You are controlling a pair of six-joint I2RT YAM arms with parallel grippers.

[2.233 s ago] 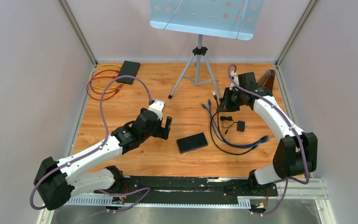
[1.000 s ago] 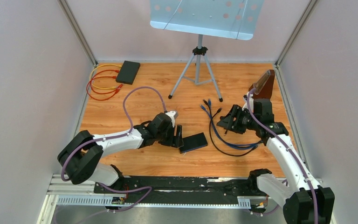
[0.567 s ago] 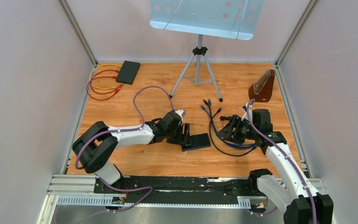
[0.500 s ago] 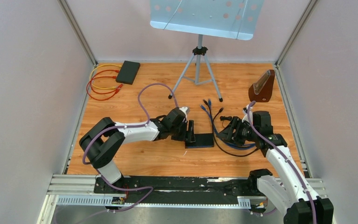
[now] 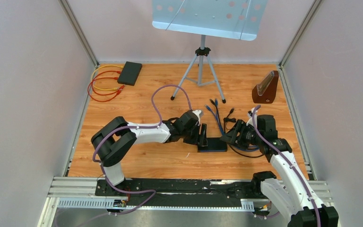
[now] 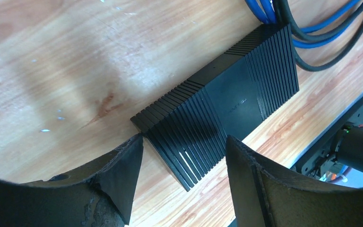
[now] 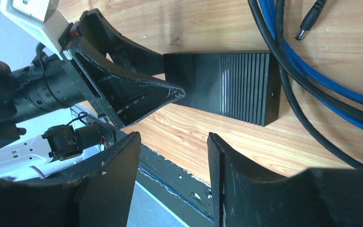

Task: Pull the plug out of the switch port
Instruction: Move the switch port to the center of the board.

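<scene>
The black ribbed switch (image 5: 215,144) lies flat on the wooden table, right of centre. My left gripper (image 5: 204,138) straddles its left end; in the left wrist view the fingers (image 6: 123,175) press both sides of the switch (image 6: 222,101), so the gripper is shut on it. My right gripper (image 5: 230,137) hovers at the switch's right end, open and empty (image 7: 172,161). Blue cables (image 7: 321,80) and a black cable (image 7: 307,127) run past that end of the switch (image 7: 222,85). A loose barrel connector (image 7: 312,19) lies beside them. A small port hole shows in the switch's right end.
A music stand's tripod (image 5: 200,71) stands at the back centre. A brown wooden wedge (image 5: 266,88) sits back right. Another black box (image 5: 130,73) with red and yellow cables (image 5: 101,85) lies back left. A black rail (image 5: 189,187) runs along the near edge.
My left gripper closed round the switch and carried it rightward, turning it square to the table edge. My right arm swung down from the back and now sits at the switch's right end.
</scene>
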